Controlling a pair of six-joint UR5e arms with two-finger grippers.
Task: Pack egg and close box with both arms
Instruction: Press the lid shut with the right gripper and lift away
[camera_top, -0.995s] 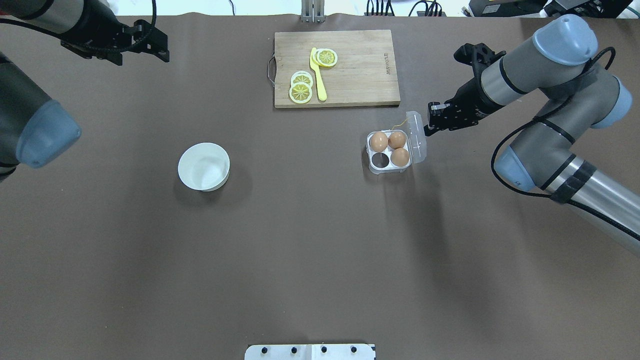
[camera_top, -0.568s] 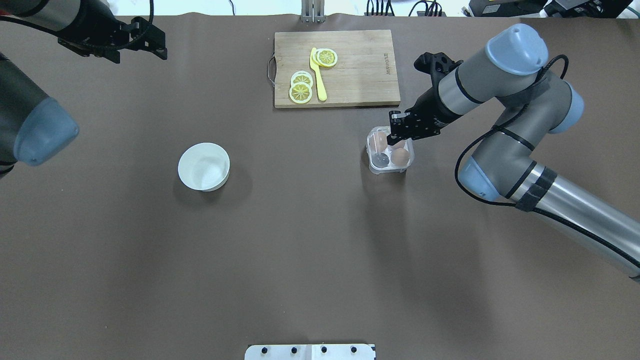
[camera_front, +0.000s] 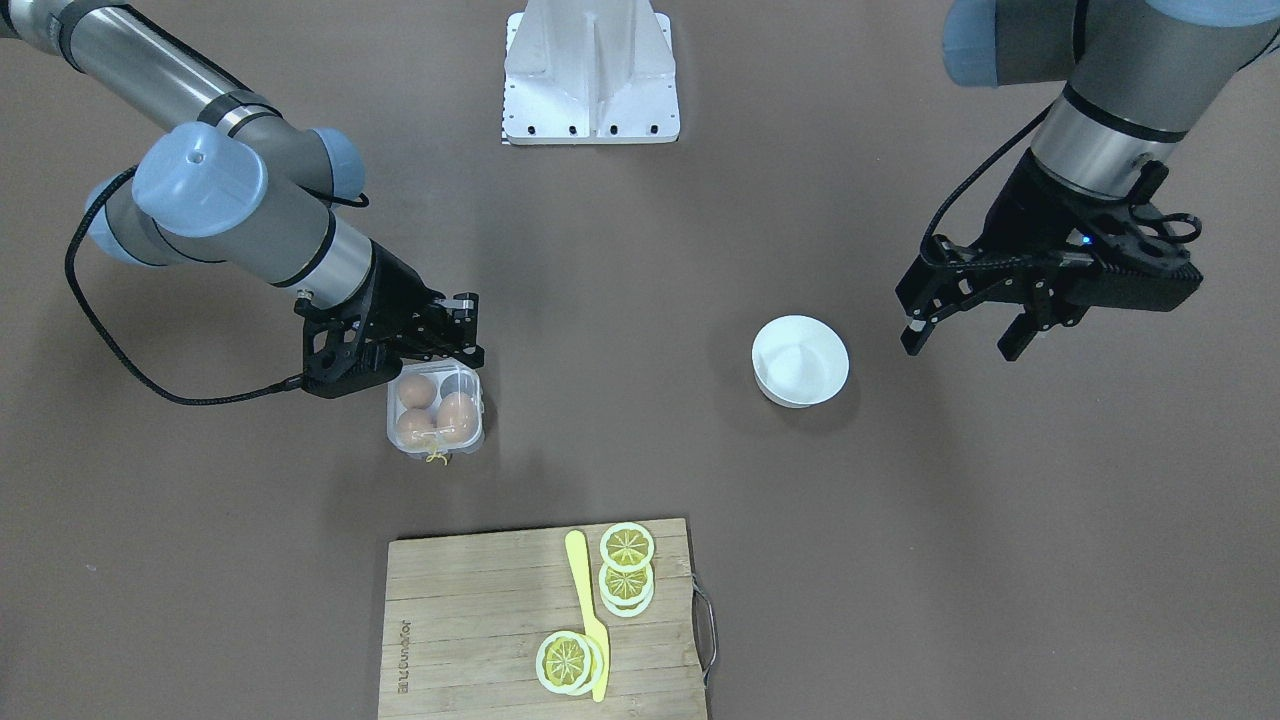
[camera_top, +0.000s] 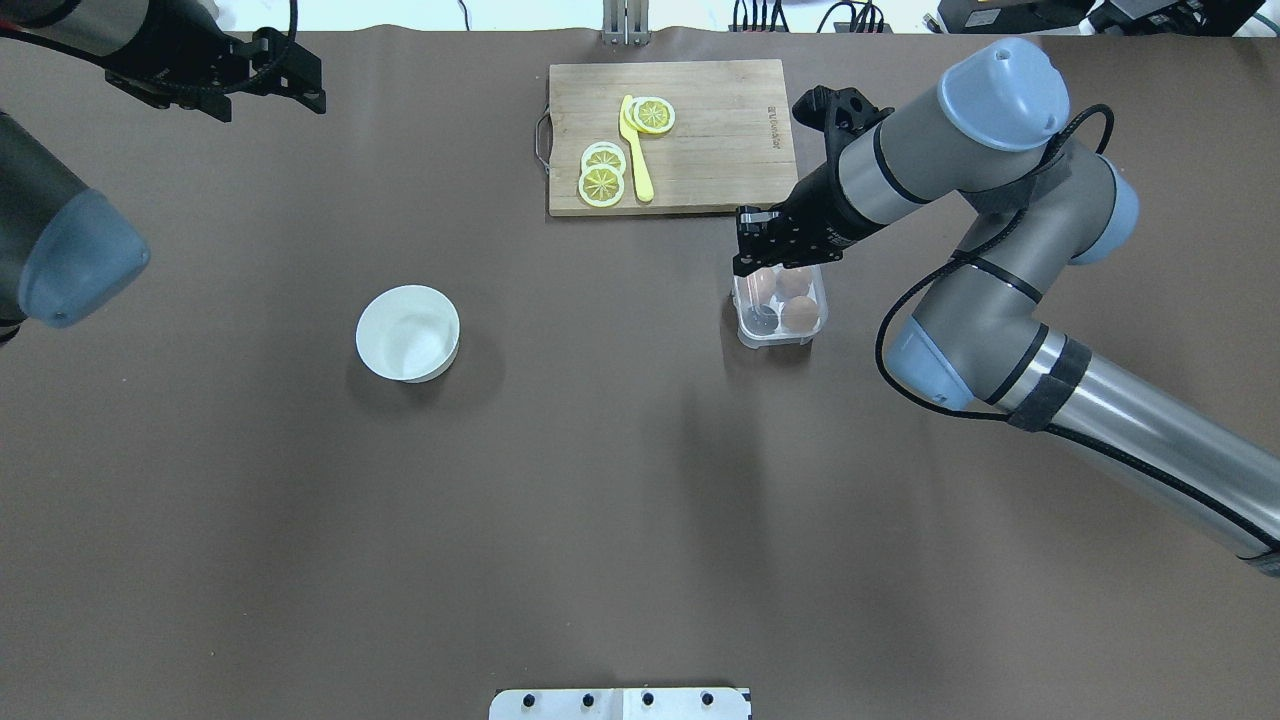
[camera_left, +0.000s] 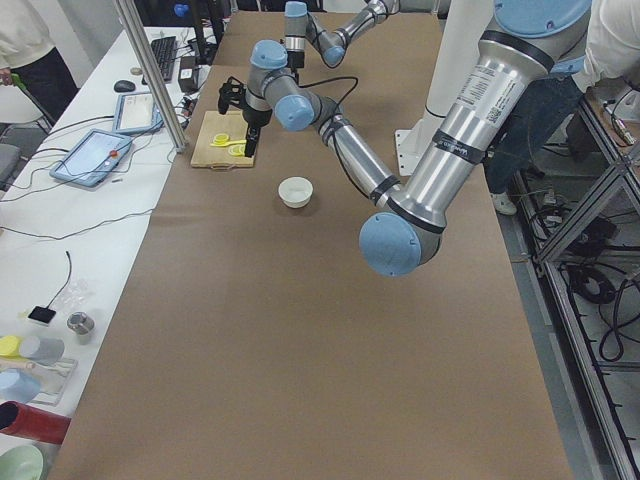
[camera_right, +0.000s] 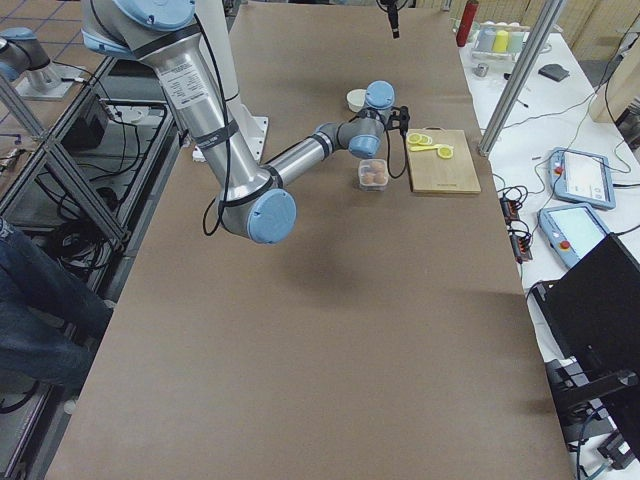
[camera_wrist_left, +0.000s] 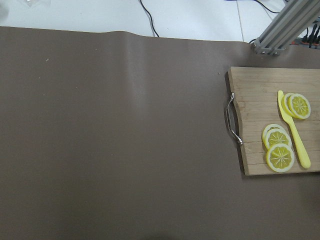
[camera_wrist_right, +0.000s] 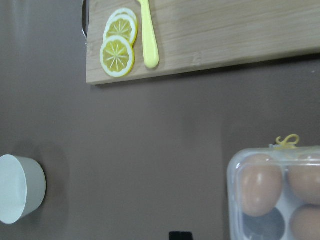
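Note:
The clear box (camera_top: 778, 312) stands right of the table's middle with its lid down; it also shows in the front view (camera_front: 436, 408) and the right wrist view (camera_wrist_right: 280, 200). The egg (camera_top: 761, 284), longer than the other two brown eggs, lies in the far left cell (camera_front: 458, 412) (camera_wrist_right: 258, 192); one cell is empty. A yellow string (camera_front: 436, 457) hangs off the far side. My right gripper (camera_top: 742, 262) looks shut and hovers over the box's far left corner (camera_front: 475, 330). My left gripper (camera_top: 312, 85) is open and empty, high at the far left (camera_front: 960, 345).
A white bowl (camera_top: 408, 333) stands left of centre, to the left of my left gripper in the front view (camera_front: 800, 360). A wooden cutting board (camera_top: 720, 140) with lemon slices (camera_top: 602, 178) and a yellow knife (camera_top: 636, 150) lies just beyond the box.
My right gripper swept left across the box, and the lid, which stood open on the right side, has come down over the eggs. My left gripper drifted slightly away to the far left.

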